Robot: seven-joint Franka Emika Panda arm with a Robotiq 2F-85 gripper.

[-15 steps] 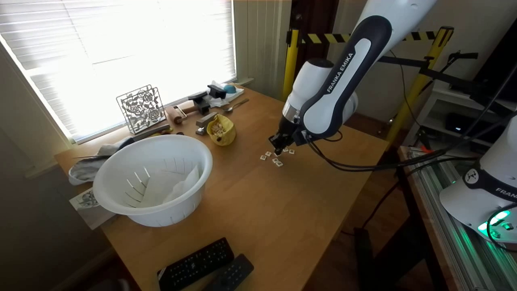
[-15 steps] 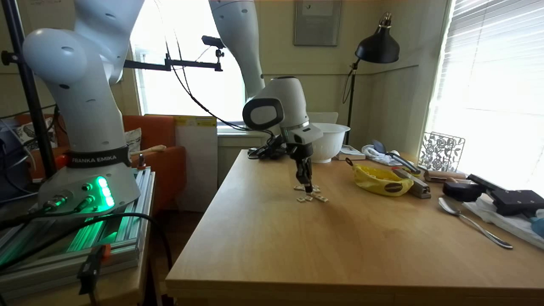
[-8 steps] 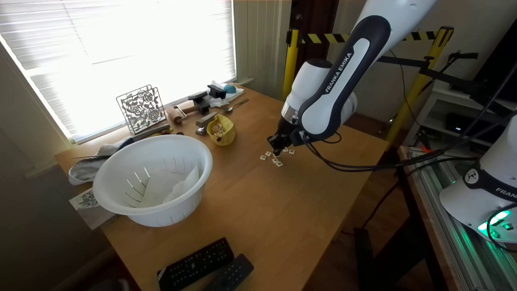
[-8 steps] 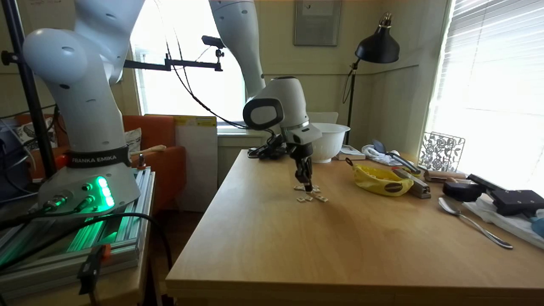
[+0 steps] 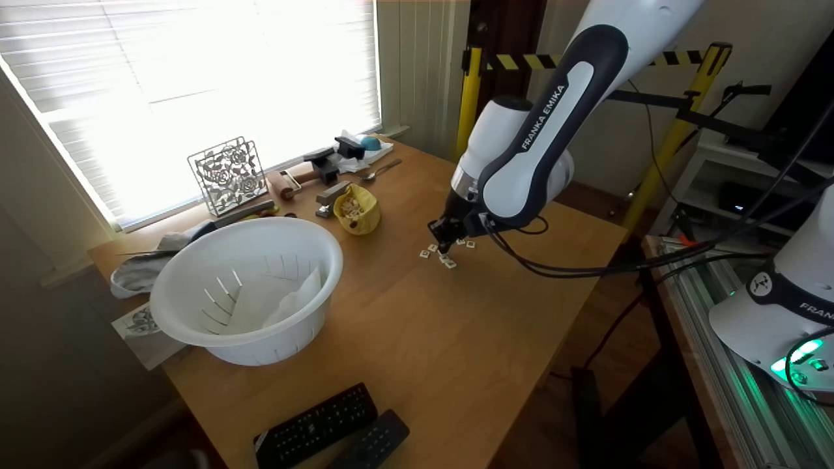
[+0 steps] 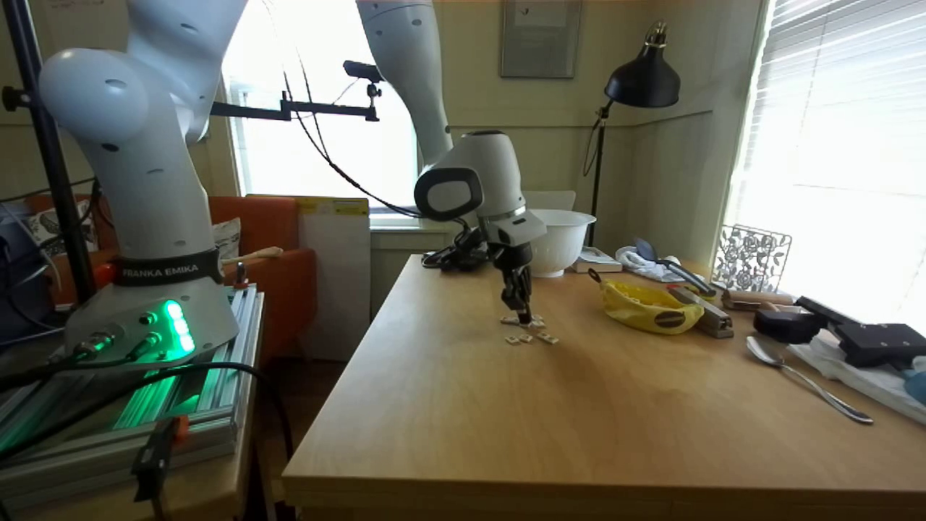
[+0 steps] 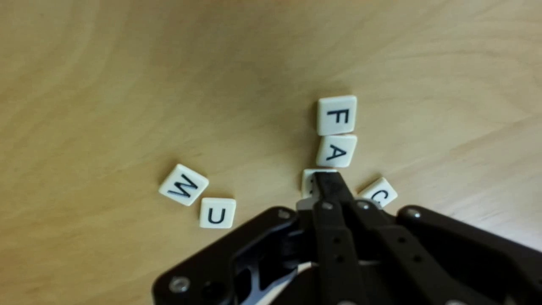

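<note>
White and half hidden, the nearest tile (image 7: 308,184) sits beneath the claw (image 7: 336,186), which is at its narrowest, perhaps to fit among close neighbours; contact is unclear. Ahead of the claw, the A tile (image 7: 337,151) and F tile (image 7: 337,115) line up with that one, seemingly by design; to the claw's side, the U tile (image 7: 217,213) lies apart.

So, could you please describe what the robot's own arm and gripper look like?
The arm is white with rounded joints, dark trim and FRANKA EMIKA lettering; its base carries green lights. The arm also has a silvery ring and loose black cables. The gripper is black and angular, with slim fingers and silvery screw heads.
</note>
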